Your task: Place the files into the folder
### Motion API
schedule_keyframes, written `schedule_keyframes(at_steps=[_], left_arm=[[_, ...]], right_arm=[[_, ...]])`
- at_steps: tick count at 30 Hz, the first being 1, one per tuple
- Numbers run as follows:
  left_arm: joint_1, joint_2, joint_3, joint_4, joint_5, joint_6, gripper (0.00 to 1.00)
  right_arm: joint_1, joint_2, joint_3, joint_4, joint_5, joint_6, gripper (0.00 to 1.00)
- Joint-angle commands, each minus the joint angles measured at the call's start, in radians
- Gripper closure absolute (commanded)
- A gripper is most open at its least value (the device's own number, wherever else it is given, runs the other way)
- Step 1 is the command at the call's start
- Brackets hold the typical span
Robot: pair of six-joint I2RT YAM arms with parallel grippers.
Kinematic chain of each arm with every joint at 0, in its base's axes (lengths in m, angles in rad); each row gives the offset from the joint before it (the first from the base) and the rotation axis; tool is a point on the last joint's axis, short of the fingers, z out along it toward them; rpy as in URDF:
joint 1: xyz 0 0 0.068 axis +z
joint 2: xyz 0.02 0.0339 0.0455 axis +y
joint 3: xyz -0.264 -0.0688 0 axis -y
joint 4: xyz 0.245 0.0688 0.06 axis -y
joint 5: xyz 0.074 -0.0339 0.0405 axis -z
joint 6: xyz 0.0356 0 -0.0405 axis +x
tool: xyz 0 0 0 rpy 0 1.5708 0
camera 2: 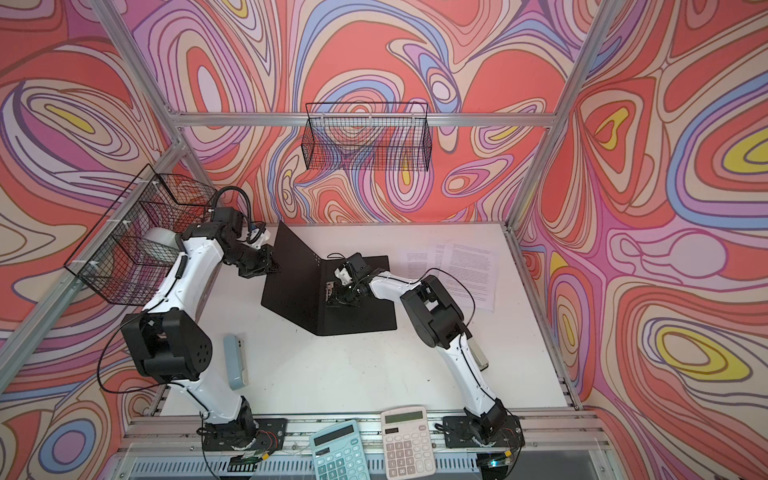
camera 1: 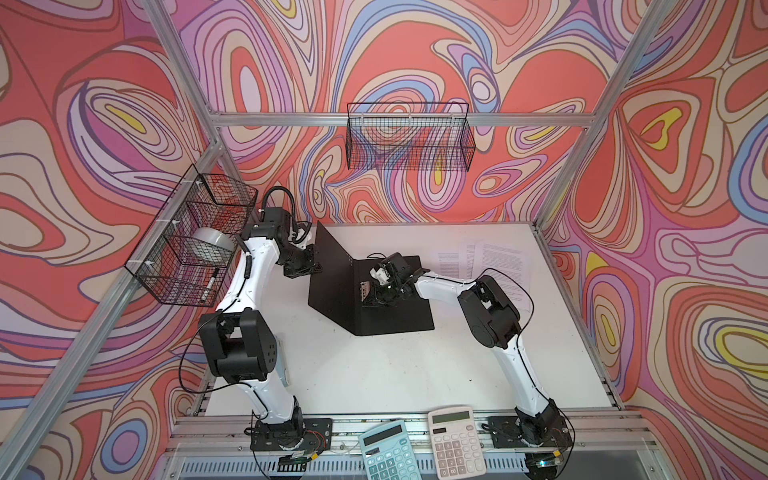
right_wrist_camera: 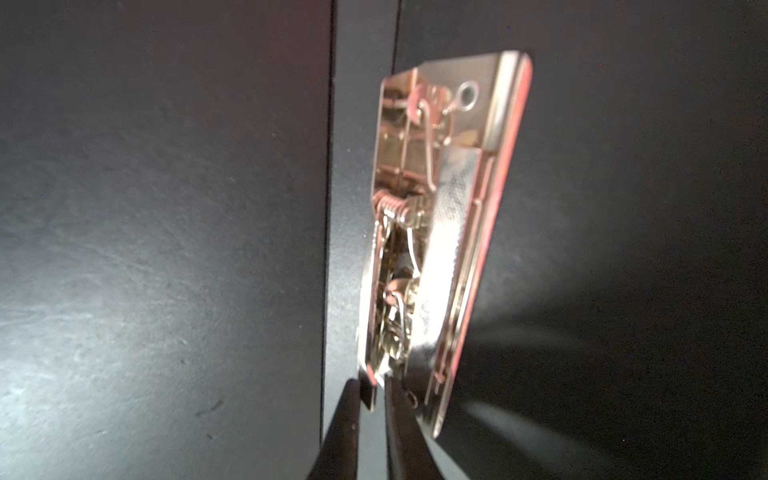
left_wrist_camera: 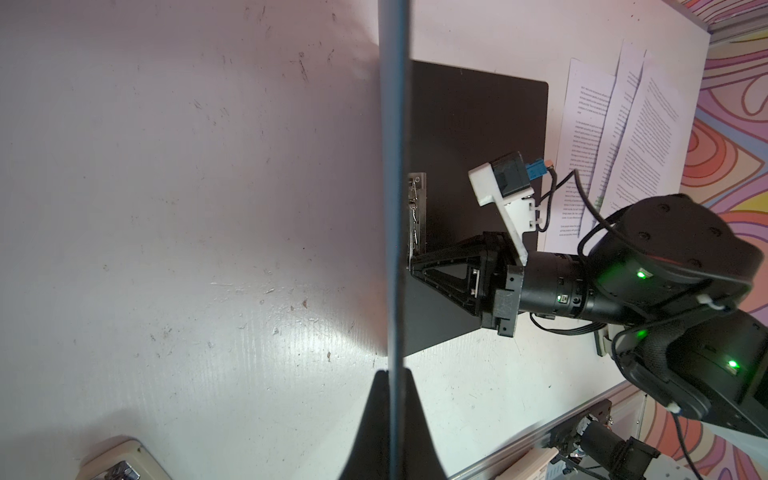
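Note:
The folder (camera 1: 399, 316) lies open at the table's middle, black inside up. One cover rests flat, and the other cover (camera 1: 332, 266) stands raised with my left gripper (camera 1: 311, 267) shut on its outer edge. In the left wrist view that cover (left_wrist_camera: 395, 208) shows edge-on between the gripper (left_wrist_camera: 392, 374) fingertips. My right gripper (camera 1: 369, 291) is down at the metal spine clip (right_wrist_camera: 436, 232). Its narrow fingertips (right_wrist_camera: 353, 399) are closing on the clip's small end tab. The files (camera 1: 490, 266), white printed sheets, lie fanned on the table at the far right, beside the folder.
A wire basket (camera 1: 187, 249) on the left wall holds a tape roll (camera 1: 212, 245) and a marker. Another wire basket (camera 1: 409, 137) hangs on the back rail. Two calculators (camera 1: 386, 453) (camera 1: 457, 440) sit on the front rail. A pale blue stapler-like object (camera 2: 236, 361) lies by the left arm.

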Motion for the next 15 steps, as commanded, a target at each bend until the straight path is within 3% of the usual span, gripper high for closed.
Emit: schedule_keyframes(at_steps=[1,15], left_arm=[[-0.002,0.015,0.045,-0.037,0.041,0.020,1.00],[-0.002,0.024,0.068,-0.054,0.063,0.033,1.00]], right_arm=[[-0.001,0.041,0.017,-0.038,0.008,-0.014,0.88],[-0.001,0.066,0.062,-0.115,0.023,-0.044,0.99]])
